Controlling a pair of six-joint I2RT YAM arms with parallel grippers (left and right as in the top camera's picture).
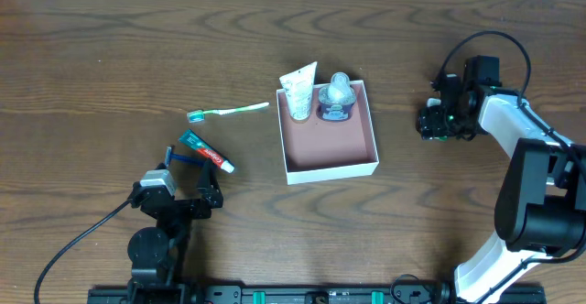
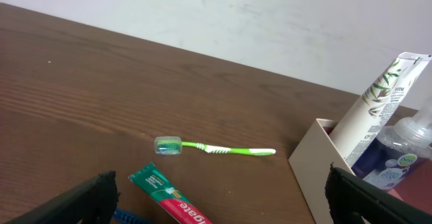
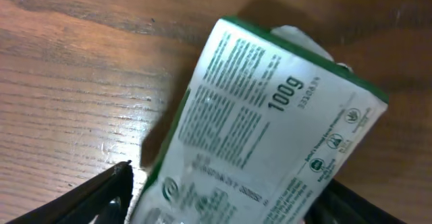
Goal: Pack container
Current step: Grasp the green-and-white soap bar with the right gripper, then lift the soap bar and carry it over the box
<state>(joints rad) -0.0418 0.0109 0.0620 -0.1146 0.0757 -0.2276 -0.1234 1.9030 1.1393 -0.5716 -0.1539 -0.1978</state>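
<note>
While the right end effector (image 3: 226, 187) has its fingers (image 3: 101, 193) spread on both sides of the green-white packet (image 3: 270, 116), I cannot tell if they grip. I think it should close firmly before travelling to the container (image 1: 330, 144), mid-frame on the worktop (image 1: 110, 66).

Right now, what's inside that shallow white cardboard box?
The box holds a white tube and a clear bottle of blue liquid at its far end; elsewhere, bare reddish floor. Anything under them is hidden.
</note>
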